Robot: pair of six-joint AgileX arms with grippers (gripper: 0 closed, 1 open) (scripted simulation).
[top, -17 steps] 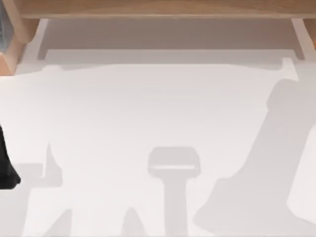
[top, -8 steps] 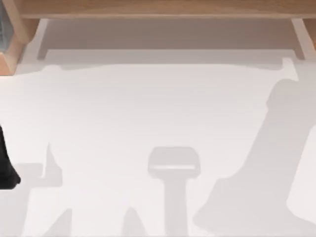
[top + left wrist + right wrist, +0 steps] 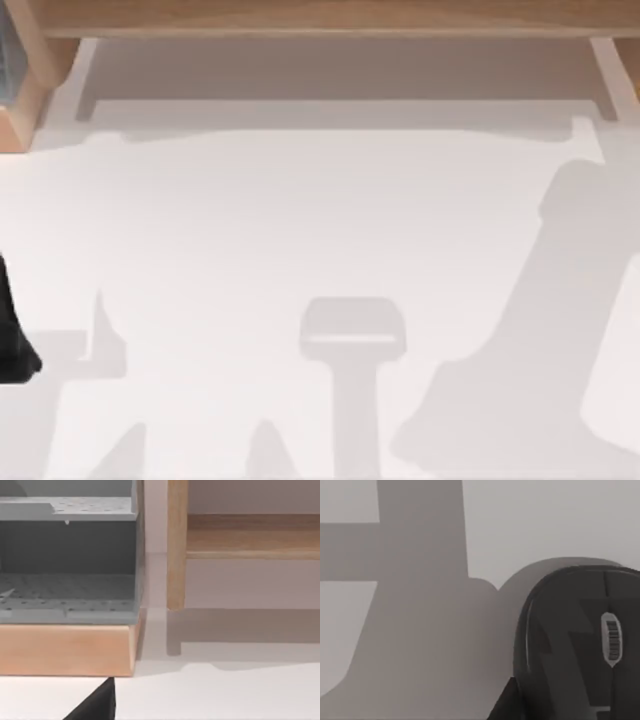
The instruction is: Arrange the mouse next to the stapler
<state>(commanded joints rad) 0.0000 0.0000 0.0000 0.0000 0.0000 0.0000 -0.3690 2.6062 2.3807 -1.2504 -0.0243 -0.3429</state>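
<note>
Nothing has shifted on the white table (image 3: 300, 220) from above. Left wrist view: wooden shelf (image 3: 235, 535), grey tray (image 3: 67, 560). Right wrist view: black mouse (image 3: 575, 645) lying on the table close below; grip state unreadable, so the task looks barely begun.

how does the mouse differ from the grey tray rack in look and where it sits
The mouse is black, rounded and glossy; the grey tray rack is boxy, matte and perforated. The mouse lies directly on the white table; the rack sits raised on a wooden block. The mouse is one solid body; the rack has stacked open shelves.
</note>
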